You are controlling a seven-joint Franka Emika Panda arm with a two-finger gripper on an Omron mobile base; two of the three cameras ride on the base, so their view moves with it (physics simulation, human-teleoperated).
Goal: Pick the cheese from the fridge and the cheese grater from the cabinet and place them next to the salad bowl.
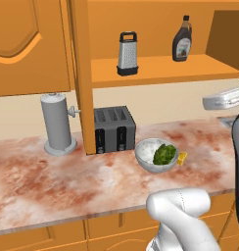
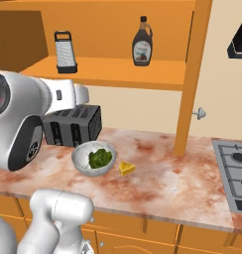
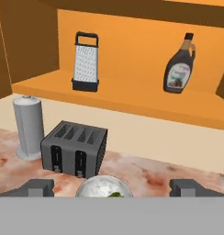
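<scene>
The cheese [image 2: 126, 168] already lies at the salad bowl's [image 2: 81, 158] three o'clock; the cheese grater [image 3: 85, 62] waits upright on the cabinet [image 1: 165, 70] shelf. The end effector [image 3: 111, 188] hangs wide, empty.

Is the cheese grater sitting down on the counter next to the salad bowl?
No, the cheese grater stands upright on the cabinet shelf, high above the salad bowl.

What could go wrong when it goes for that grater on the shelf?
The cheese grater stands tall and narrow in the cabinet, so a nudge from the open gripper might tip it. On the way down, it could bump the toaster or the salad bowl beside the cheese.
</scene>
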